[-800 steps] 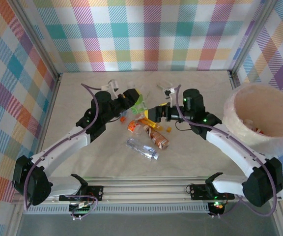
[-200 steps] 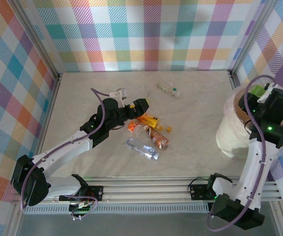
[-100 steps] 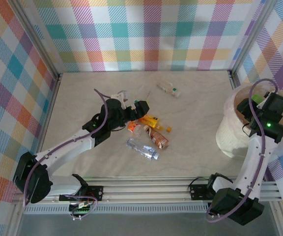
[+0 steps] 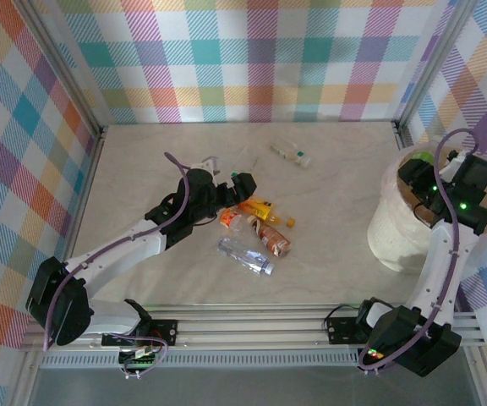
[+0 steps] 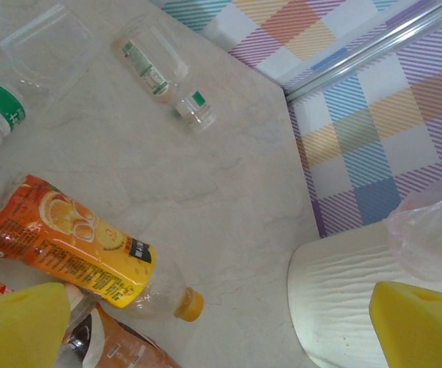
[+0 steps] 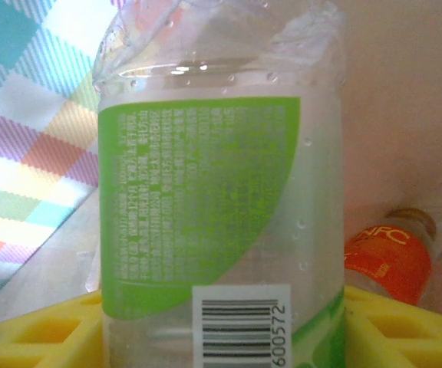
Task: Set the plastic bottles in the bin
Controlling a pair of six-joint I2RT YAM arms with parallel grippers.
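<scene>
My right gripper [image 4: 424,172] hangs over the bin [image 4: 389,224], shut on a clear bottle with a green label [image 6: 206,199]; its green top [image 4: 421,158] shows in the top view. The bottle stands upright between my yellow fingers [image 6: 41,333]. An orange-labelled bottle [image 6: 386,261] lies inside the bin. My left gripper [image 4: 235,189] is open just above the pile of bottles on the table, with nothing between its fingers [image 5: 18,326]. Below it lie an orange-label bottle [image 5: 67,245] and a brown-label one [image 5: 121,345].
A clear bottle with a blue label [image 4: 245,256] lies nearest the arms. A small clear bottle [image 4: 291,153] lies apart near the back wall. The bin's white wall [image 5: 344,307] stands at the table's right edge. Checked walls enclose the table.
My right gripper has moved right over the bin's mouth with the green-label bottle. My left arm has crept slightly toward the pile.
</scene>
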